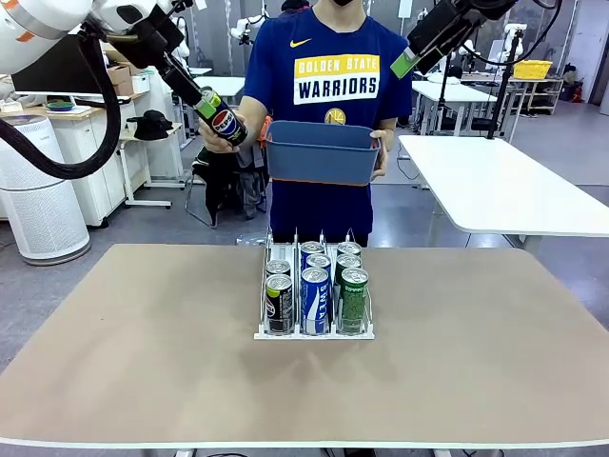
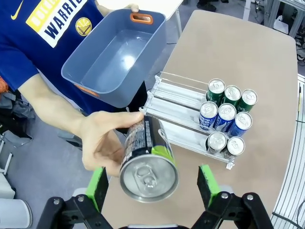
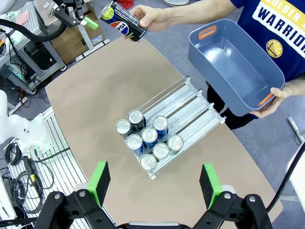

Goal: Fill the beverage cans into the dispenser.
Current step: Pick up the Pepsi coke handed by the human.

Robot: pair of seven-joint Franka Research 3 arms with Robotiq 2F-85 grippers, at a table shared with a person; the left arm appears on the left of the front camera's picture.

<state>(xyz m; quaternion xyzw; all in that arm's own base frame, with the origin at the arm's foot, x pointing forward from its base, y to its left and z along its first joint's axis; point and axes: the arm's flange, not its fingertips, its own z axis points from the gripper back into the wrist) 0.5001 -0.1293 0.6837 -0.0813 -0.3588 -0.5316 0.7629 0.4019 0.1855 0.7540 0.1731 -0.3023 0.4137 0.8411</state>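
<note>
A person's hand [image 2: 97, 143] holds a black beverage can [image 2: 147, 164] out, top end towards my left gripper [image 2: 152, 186]. That gripper is open, its green pads on either side of the can and clear of it. From the front, the can [image 1: 226, 124] sits just off the left gripper [image 1: 209, 105], high at the left. The dispenser [image 1: 314, 331] stands mid-table with several cans [image 1: 314, 290]: black in the left lane, blue in the middle, green on the right. My right gripper [image 3: 155, 180] hangs open and empty high above the dispenser [image 3: 190, 107].
The person stands at the far edge holding an empty blue-grey tub [image 1: 322, 152] in the other hand, above the dispenser's back end. Bare tabletop [image 1: 143, 352] lies on both sides of the dispenser. A white table [image 1: 504, 190] stands behind at the right.
</note>
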